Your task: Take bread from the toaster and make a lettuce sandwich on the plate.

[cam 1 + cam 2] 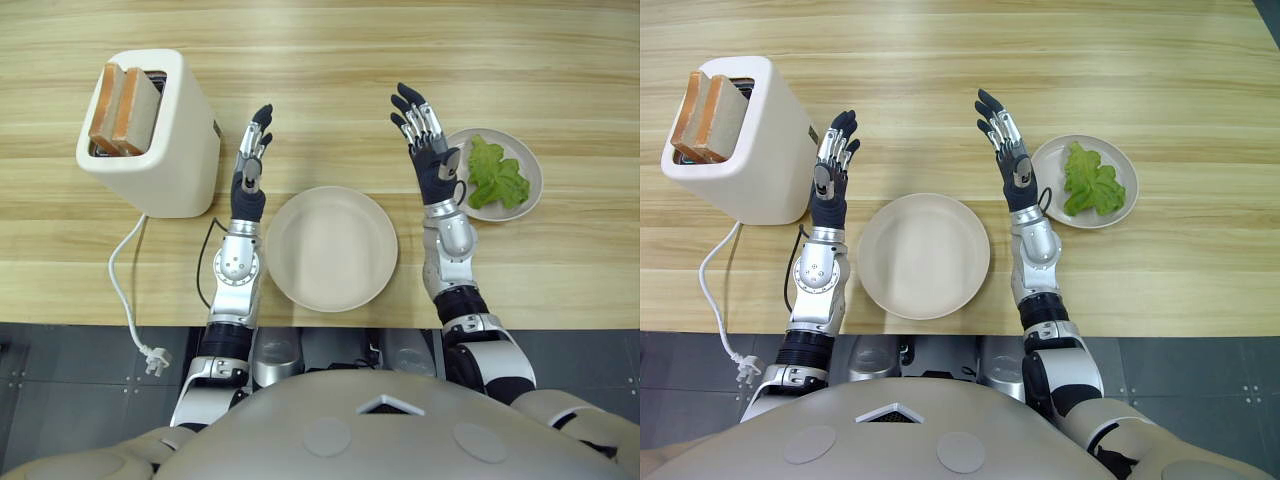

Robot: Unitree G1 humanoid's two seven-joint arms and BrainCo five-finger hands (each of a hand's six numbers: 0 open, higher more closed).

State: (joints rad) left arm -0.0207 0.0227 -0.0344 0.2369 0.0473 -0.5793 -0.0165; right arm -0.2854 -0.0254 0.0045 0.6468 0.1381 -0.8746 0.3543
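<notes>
A cream toaster [165, 140] stands at the left of the wooden table with two slices of bread [122, 108] sticking up from its slots. An empty beige plate [331, 248] lies in the middle near the front edge. A green lettuce leaf [494, 175] rests on a smaller plate [530, 165] to the right. My left hand [252, 155] is held flat and open between the toaster and the beige plate, holding nothing. My right hand [425, 135] is open too, fingers stretched, between the beige plate and the lettuce plate.
The toaster's white cord [125, 290] trails off the front edge of the table, its plug [155, 358] hanging below. A thin black cable [207, 250] runs beside my left forearm. Bare wood stretches across the far half of the table.
</notes>
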